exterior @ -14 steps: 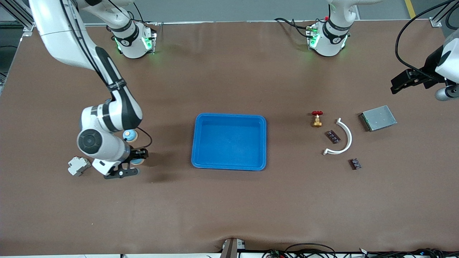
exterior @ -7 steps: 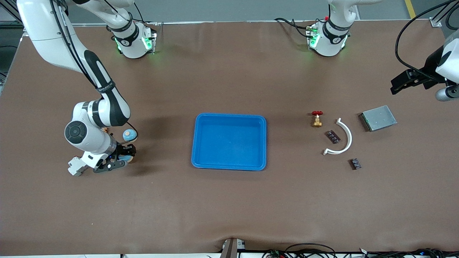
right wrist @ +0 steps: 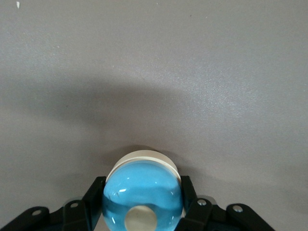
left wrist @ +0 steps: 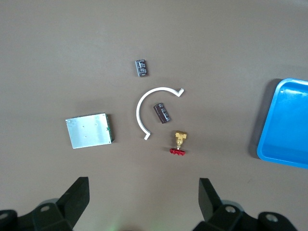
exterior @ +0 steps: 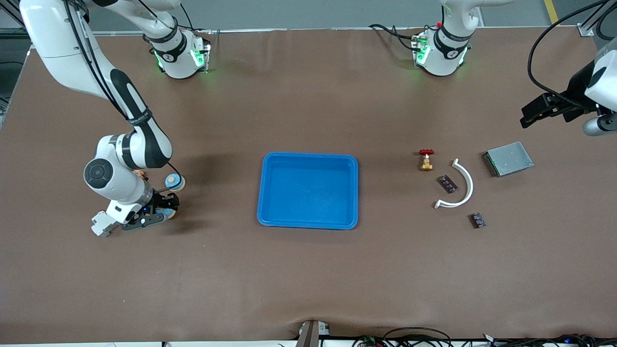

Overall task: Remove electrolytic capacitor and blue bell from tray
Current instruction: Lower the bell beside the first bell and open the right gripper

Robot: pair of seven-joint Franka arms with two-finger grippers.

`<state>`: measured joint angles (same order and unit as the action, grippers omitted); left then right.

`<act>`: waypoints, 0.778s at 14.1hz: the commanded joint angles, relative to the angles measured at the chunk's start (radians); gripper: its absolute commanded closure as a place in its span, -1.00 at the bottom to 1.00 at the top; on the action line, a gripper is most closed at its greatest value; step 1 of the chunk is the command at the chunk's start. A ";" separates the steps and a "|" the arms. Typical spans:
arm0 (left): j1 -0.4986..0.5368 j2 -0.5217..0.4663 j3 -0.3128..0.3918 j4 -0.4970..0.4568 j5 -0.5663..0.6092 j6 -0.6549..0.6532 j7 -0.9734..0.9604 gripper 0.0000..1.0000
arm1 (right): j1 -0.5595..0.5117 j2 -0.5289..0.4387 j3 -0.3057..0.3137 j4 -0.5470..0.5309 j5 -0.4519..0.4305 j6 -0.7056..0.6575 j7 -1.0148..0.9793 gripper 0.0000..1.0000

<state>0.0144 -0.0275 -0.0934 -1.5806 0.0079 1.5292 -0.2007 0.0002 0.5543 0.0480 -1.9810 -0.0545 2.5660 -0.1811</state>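
Observation:
My right gripper (exterior: 163,212) is low on the table at the right arm's end, shut on a blue dome bell (right wrist: 143,191) with a white base; the fingers (right wrist: 95,192) press its two sides. A second blue bell (exterior: 174,182) stands on the table close by. Two small dark capacitors (exterior: 448,183) (exterior: 477,220) lie toward the left arm's end; they also show in the left wrist view (left wrist: 163,113) (left wrist: 141,67). My left gripper (exterior: 530,113) is open and empty, up over the table's left-arm end (left wrist: 143,197).
A blue tray (exterior: 262,193) sits mid-table, its edge in the left wrist view (left wrist: 284,125). A red-handled brass valve (exterior: 425,160), a white arc (exterior: 462,185) and a metal box (exterior: 508,158) lie by the capacitors. A white breaker (exterior: 102,224) lies beside my right gripper.
My right gripper has moved toward the right arm's end of the table with the bell between its fingers. My left gripper has shifted slightly.

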 commanded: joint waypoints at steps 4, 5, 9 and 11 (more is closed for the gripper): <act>-0.008 -0.012 -0.018 0.010 -0.006 -0.006 0.017 -1.00 | -0.022 0.022 0.018 -0.018 0.012 0.056 -0.020 1.00; -0.005 -0.014 -0.040 0.007 0.000 -0.009 0.015 -1.00 | -0.022 0.025 0.018 -0.016 0.012 0.056 -0.020 1.00; 0.004 -0.028 -0.040 -0.012 -0.002 -0.017 0.015 -1.00 | -0.025 0.027 0.016 -0.010 0.010 0.056 -0.020 -1.00; 0.006 -0.028 -0.037 -0.004 0.000 -0.012 0.018 -1.00 | -0.025 0.026 0.016 -0.010 0.012 0.054 -0.020 -1.00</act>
<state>0.0130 -0.0325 -0.1338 -1.5768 0.0079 1.5227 -0.1985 -0.0028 0.5801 0.0482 -1.9898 -0.0545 2.6125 -0.1822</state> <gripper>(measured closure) 0.000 0.088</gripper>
